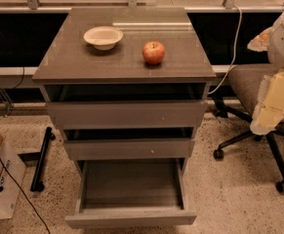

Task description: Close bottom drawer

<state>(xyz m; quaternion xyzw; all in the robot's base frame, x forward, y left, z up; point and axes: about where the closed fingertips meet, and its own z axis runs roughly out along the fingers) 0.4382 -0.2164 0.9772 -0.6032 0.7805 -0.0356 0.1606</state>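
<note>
The grey-brown cabinet [127, 62] has three handleless drawers. The bottom drawer [131, 220] is pulled far out towards me, and its empty grey box interior [131, 182] shows. The top drawer [126, 114] and the middle drawer [129, 148] each stand a little way out. My gripper [264, 123], pale yellow under a white arm, hangs at the right edge of the view. It is higher than the cabinet top, well to the right of the cabinet, and touches nothing.
A white bowl [103, 37] and a red apple [153, 52] sit on the cabinet top. An office chair [251, 89] with wheeled legs stands right of the cabinet, under my arm. A black bar [41, 157] and a cardboard box [0, 179] lie on the floor at the left.
</note>
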